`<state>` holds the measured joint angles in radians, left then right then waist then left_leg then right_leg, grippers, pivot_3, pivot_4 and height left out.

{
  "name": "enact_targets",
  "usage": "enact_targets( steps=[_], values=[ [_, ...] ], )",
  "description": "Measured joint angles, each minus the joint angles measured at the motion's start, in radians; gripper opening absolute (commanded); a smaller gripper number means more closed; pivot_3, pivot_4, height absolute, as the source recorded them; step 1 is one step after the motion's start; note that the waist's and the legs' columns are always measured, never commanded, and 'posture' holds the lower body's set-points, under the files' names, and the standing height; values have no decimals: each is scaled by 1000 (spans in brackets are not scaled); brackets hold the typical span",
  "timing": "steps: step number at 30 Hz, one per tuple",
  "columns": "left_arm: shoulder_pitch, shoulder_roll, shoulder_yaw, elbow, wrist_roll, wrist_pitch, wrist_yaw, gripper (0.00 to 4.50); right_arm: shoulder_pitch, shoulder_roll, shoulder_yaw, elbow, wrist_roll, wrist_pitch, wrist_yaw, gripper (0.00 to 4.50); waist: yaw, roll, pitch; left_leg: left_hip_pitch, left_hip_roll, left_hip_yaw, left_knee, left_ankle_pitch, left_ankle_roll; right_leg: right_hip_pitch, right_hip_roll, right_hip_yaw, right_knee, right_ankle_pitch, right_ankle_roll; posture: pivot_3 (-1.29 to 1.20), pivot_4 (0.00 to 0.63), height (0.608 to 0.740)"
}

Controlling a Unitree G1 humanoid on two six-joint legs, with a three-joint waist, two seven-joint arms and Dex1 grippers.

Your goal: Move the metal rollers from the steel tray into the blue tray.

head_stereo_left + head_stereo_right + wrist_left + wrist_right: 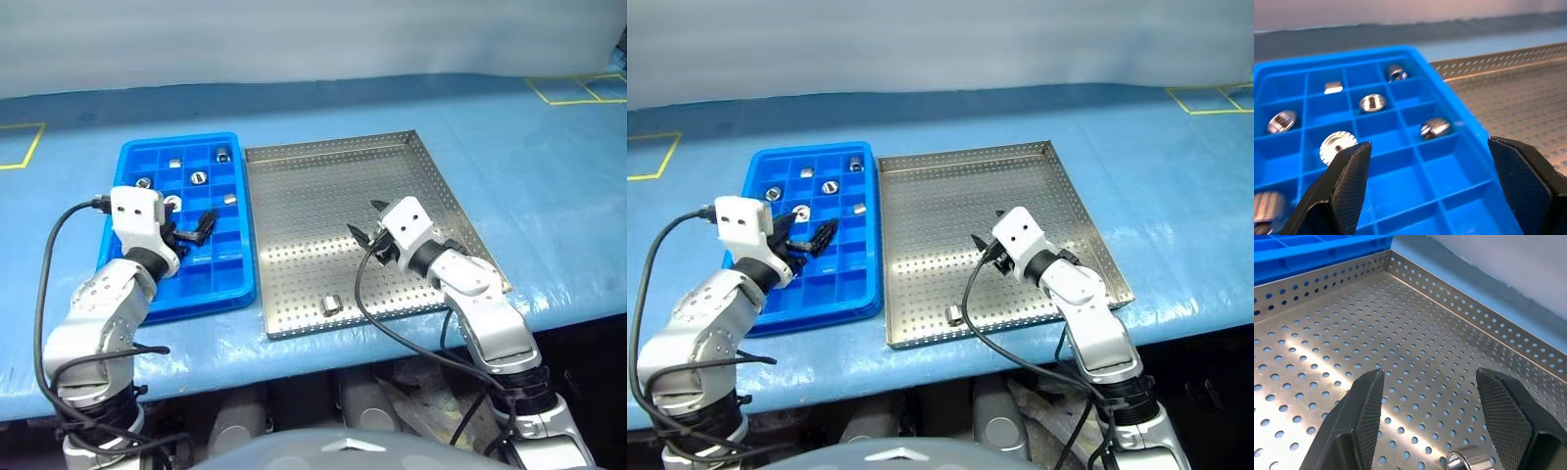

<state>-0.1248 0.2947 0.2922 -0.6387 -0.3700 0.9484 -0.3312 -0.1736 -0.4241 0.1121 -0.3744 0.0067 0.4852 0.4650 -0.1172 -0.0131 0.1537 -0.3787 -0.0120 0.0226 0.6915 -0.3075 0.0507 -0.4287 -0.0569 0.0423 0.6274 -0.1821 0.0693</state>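
The blue tray (227, 266) lies left of the steel tray (323, 186). Several metal rollers rest in its far compartments, such as one roller (1373, 103) and another (1435, 128). A single roller (331, 305) lies near the steel tray's front edge. My left gripper (193, 230) hovers open over the middle of the blue tray with nothing between its fingers (1347, 181). My right gripper (364, 220) is open low over the steel tray's middle. In the right wrist view, part of a roller (1466, 461) shows just below its fingers (1508, 416).
Both trays sit on a pale blue table (529, 176) with yellow tape marks at its far corners. The table's front edge (294, 357) runs just before the trays. Black cables (392, 323) hang from both wrists, the right one crossing the steel tray's front rim.
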Motion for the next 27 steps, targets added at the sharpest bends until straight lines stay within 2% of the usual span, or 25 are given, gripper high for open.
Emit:
enact_targets(
  steps=[5,9,15,21,27],
  values=[
    [-14,34,-203,1,-6,-8,-55,4140,-10,13,-92,38,53,102,-19,3136,-9,0,0,0,-2,0,0,-2,5,1,2,1,0,0,1,-256,150,740],
    [-16,53,-345,8,-2,-42,-94,4140,-38,7,-105,113,90,140,1,3136,-30,0,0,0,-2,0,0,-2,6,0,2,2,0,0,1,-256,150,740],
    [-15,76,-421,11,3,-83,-128,4140,-54,-57,-110,175,58,182,-27,3136,-43,1,0,0,-2,0,0,-2,7,0,4,2,0,0,1,-236,150,740],
    [18,83,-448,11,3,-99,-129,4140,8,-138,-149,78,34,259,-49,3136,-37,1,0,0,-2,0,0,-2,7,0,5,2,0,0,1,-252,150,740],
    [11,92,-461,36,5,-115,-137,4140,64,-123,-164,12,91,327,-16,3136,-47,1,0,0,-2,1,2,-2,8,1,6,3,0,0,1,-273,150,740]
  ],
)
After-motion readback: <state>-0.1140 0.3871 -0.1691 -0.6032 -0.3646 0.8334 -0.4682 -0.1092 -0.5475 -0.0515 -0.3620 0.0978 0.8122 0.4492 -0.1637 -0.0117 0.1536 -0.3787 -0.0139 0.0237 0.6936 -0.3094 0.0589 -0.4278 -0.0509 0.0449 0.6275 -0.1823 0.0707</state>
